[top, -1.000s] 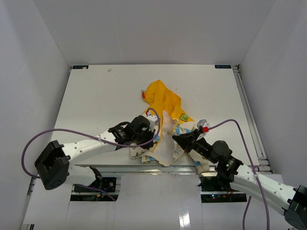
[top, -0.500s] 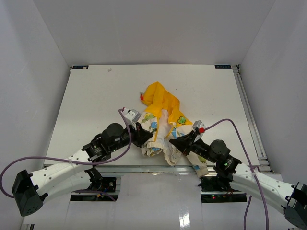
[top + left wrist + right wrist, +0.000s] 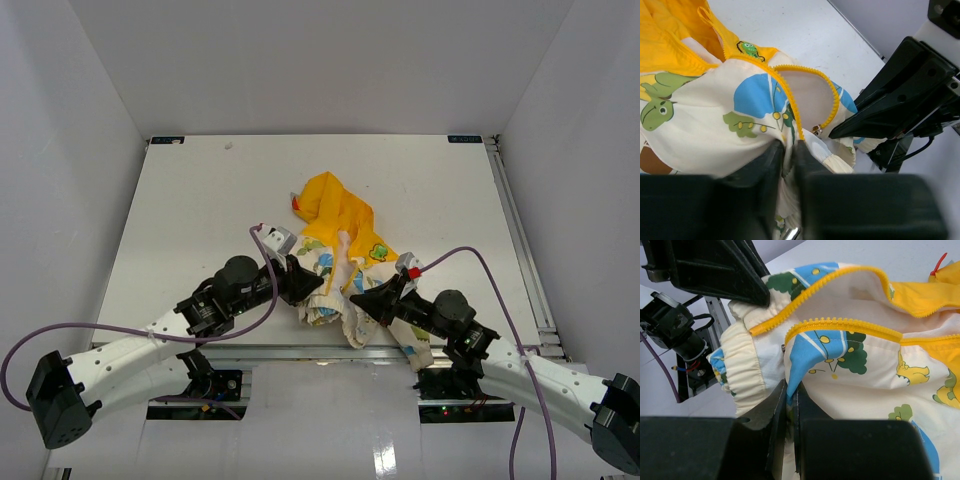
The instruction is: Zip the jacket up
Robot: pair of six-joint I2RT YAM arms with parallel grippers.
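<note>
The jacket (image 3: 340,255) lies bunched near the table's front edge, its yellow-orange hood (image 3: 335,205) toward the back and the cream printed body toward the front. My left gripper (image 3: 308,287) is shut on the jacket's left front edge; the left wrist view shows fabric and the yellow zipper strip (image 3: 790,95) pinched between the fingers (image 3: 765,165). My right gripper (image 3: 362,297) is shut on the right front edge; the right wrist view shows a blue printed fold (image 3: 805,360) pinched in it, just below a zipper strip (image 3: 850,325). The two zipper sides lie apart.
The jacket's lower hem (image 3: 352,330) hangs over the metal rail (image 3: 260,350) at the table's front edge. White walls enclose the table on three sides. A rail (image 3: 520,240) runs along the right side.
My left arm has swung from lying across the jacket's left side to gripping its left front edge from the left. The jacket's lower part has been gathered up between both grippers.
</note>
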